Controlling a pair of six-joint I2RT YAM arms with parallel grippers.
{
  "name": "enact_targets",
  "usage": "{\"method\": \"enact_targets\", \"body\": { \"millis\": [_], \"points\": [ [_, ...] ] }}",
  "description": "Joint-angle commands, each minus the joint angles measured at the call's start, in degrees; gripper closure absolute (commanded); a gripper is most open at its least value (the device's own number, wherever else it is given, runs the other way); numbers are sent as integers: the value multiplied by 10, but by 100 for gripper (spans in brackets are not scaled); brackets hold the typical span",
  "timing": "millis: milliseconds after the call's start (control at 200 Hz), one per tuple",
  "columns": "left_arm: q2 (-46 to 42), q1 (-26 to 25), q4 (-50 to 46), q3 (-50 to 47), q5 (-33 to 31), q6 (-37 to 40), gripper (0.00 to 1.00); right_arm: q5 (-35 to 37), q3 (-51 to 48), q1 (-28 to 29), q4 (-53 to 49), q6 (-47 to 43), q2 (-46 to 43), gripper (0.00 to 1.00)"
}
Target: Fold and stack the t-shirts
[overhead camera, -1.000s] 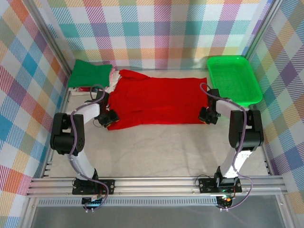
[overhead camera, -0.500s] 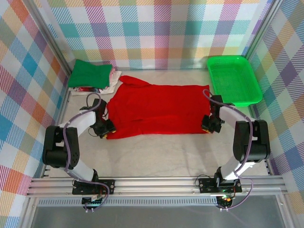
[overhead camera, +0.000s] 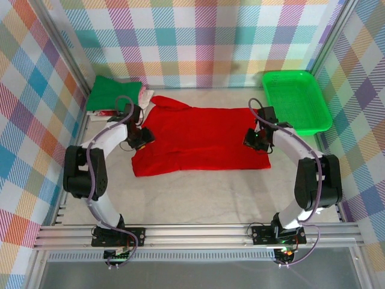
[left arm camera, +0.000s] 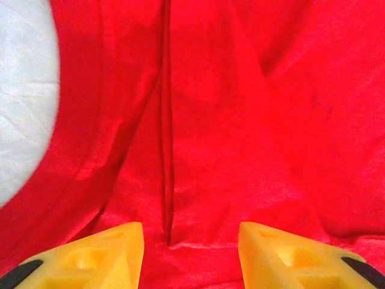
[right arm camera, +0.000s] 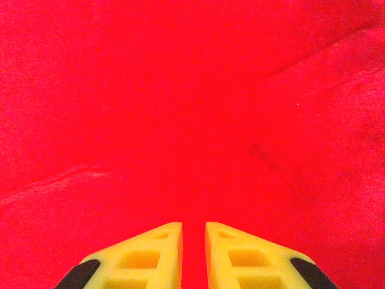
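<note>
The red t-shirt point(overhead camera: 201, 135) lies spread flat across the middle of the table. My left gripper point(overhead camera: 142, 137) hovers over its left part. In the left wrist view that gripper point(left arm camera: 191, 233) is open, its yellow fingers point(left arm camera: 114, 250) wide apart above a long crease in the red cloth point(left arm camera: 240, 120). My right gripper point(overhead camera: 253, 139) is over the shirt's right part. In the right wrist view it point(right arm camera: 193, 227) has only a narrow slit between its fingers, with flat red cloth point(right arm camera: 192, 108) beneath. A folded dark green t-shirt point(overhead camera: 113, 93) lies on whitish ones point(overhead camera: 143, 96) at the back left.
A bright green mesh basket point(overhead camera: 296, 99) stands at the back right, close to the right arm. Plaid walls close in the back and both sides. Bare table point(overhead camera: 198, 198) stretches between the shirt and the arm bases.
Both grippers drew the shirt's near corners towards the bases, then left them. They have moved away from the bases and inward over the shirt. The right fingers have parted slightly.
</note>
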Motion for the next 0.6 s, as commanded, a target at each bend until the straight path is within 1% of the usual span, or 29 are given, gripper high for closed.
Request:
{"method": "enact_targets", "body": {
  "millis": [0,295,415,480,565,595],
  "points": [
    [23,-10,9,22,11,-11,55,-10,9,6,22,5,28,82],
    [68,-21,23,24,9,-19,61,-18,3,6,46,10,49,81],
    [70,-24,30,19,3,-23,63,-19,7,6,46,8,54,81],
    [69,-26,31,17,-3,-24,67,-19,7,6,46,8,56,81],
    [68,-27,34,16,-6,-24,76,-19,7,6,46,8,54,80],
    [69,-28,35,16,-8,-24,81,-19,7,6,47,8,54,80]
  ]
}}
